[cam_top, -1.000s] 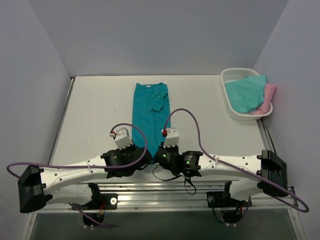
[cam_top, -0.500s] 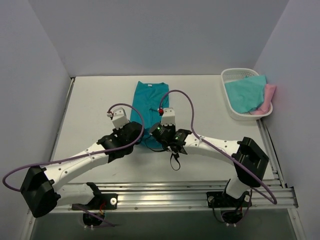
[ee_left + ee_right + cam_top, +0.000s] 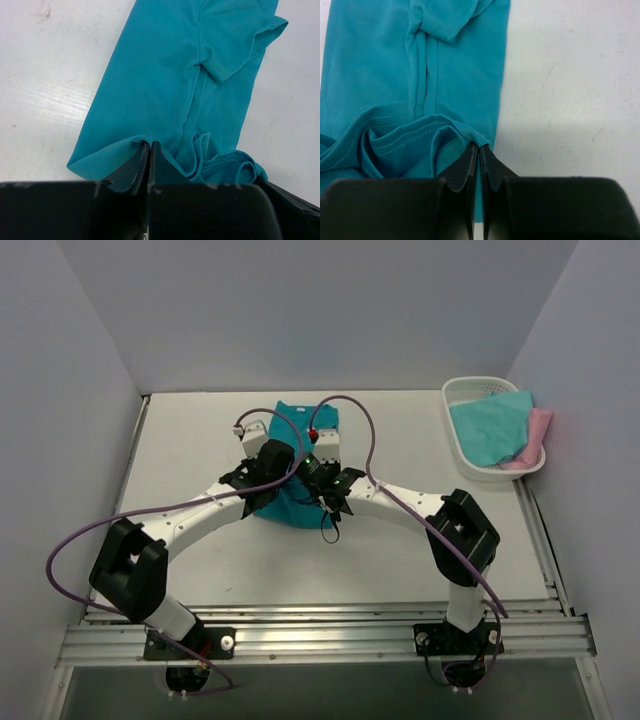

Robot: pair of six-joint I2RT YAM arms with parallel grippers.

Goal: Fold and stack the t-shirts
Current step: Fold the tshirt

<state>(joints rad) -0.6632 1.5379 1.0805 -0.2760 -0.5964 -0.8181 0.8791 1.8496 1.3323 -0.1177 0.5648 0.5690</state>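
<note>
While the left hand (image 3: 150, 150) pinches the tee (image 3: 170, 85) by its hem, the right hand (image 3: 479, 151) pinches what looks like the other corner.

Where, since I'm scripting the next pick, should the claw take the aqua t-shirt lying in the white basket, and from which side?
Probably pinch the aqua t-shirt at its middle, coming straight down from above: it lies on top, over the pink t-shirt, and the basket walls block a sideways approach.
</note>
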